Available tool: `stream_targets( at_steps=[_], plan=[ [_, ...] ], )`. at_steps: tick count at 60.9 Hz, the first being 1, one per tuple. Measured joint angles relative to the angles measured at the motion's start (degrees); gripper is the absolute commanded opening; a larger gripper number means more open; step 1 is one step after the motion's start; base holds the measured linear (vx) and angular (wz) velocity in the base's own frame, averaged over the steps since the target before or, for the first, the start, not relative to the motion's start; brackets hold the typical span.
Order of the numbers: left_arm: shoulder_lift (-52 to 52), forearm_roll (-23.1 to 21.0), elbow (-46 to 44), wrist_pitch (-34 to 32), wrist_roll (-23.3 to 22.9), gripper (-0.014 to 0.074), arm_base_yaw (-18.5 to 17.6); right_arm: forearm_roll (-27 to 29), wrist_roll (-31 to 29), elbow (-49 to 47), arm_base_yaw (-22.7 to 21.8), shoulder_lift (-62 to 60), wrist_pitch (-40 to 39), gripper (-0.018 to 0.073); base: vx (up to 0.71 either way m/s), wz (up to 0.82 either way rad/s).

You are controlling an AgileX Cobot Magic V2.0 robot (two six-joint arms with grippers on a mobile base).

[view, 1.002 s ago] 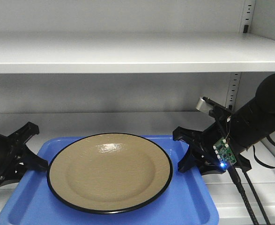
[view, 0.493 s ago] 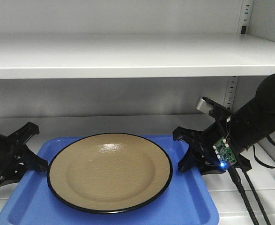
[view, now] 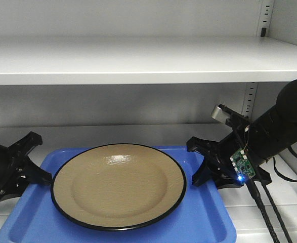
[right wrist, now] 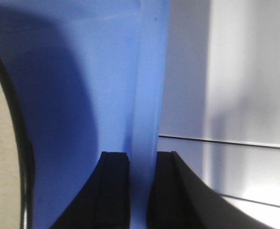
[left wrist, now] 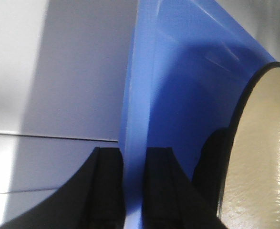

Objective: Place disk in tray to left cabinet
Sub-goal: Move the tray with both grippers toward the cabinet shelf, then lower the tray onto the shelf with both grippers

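The tan disk (view: 119,185) with its thin black rim lies flat in the blue tray (view: 201,223). The tray is held level in front of the left cabinet's lower white shelf (view: 138,132). My left gripper (view: 37,177) is shut on the tray's left rim; the left wrist view shows its fingers (left wrist: 106,191) pinching the rim (left wrist: 132,143), with the disk (left wrist: 264,152) at the right. My right gripper (view: 199,169) is shut on the tray's right rim; the right wrist view shows its fingers (right wrist: 166,191) pinching the rim (right wrist: 147,95).
An upper white shelf (view: 138,58) spans the cabinet above the tray. Perforated shelf rails (view: 267,17) run up the back right. Black cables (view: 269,212) hang from the right arm beside the tray's right corner.
The view has shifted very slightly; tray, disk and both grippers hold the same positions.
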Motion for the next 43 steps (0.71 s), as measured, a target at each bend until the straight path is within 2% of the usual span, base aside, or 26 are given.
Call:
stream_targets(
  at_steps=[26,43],
  plan=[
    [1.3,0.62,0.0,-9.55,0.0,0.0,-0.21,3.0,-0.15,0.0,0.19,3.6,-7.24,-0.0002,0.0,0.0],
    [5.69,0.52,0.0,-11.31,0.0,0.0008,-0.46,3.26,-0.43,0.0,0.19,7.02,-12.55,0.0015,0.0,0.0]
  ],
)
